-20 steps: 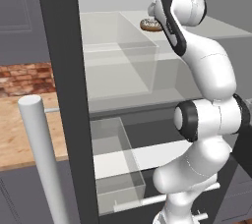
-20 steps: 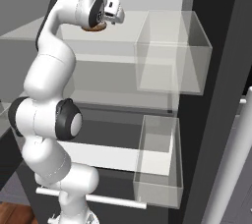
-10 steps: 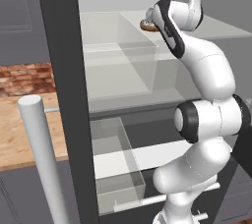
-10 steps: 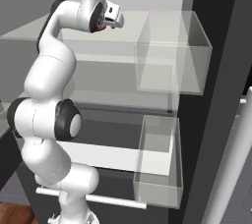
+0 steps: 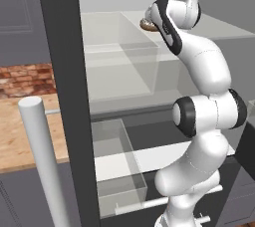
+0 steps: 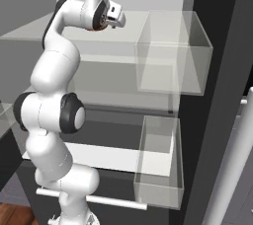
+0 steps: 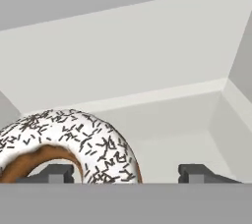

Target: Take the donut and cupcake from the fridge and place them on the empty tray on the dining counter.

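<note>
Hand view puts the donut [image 7: 69,144] right up against my camera, its white icing and dark sprinkles at the lower left, with the left fingertip [image 7: 51,174] in the hole of the ring and the right fingertip [image 7: 202,174] standing free and well off to the other side. So the hand [image 7: 127,175] is spread wide, and I cannot tell whether the left finger actually touches the donut or just sits in its hole. Beyond the fingers I see the pale shelf [image 7: 162,115] and the grey back wall of the fridge [image 7: 123,51]. From the left base view the arm reaches up and forward into the open fridge [image 5: 60,71], and the donut [image 5: 147,24] peeks out as a small brown sliver just beside the wrist, on the top shelf [image 5: 219,29]. A clear bin [image 5: 119,66] sits below and to the left of the hand, and a clear drawer [image 5: 117,171] lower still. In the right base view the hand [image 6: 117,19] is at top-shelf height, with another clear bin [image 6: 173,54] just to its right and a white bar handle [image 6: 232,160] well away at the frame's lower edge.
</note>
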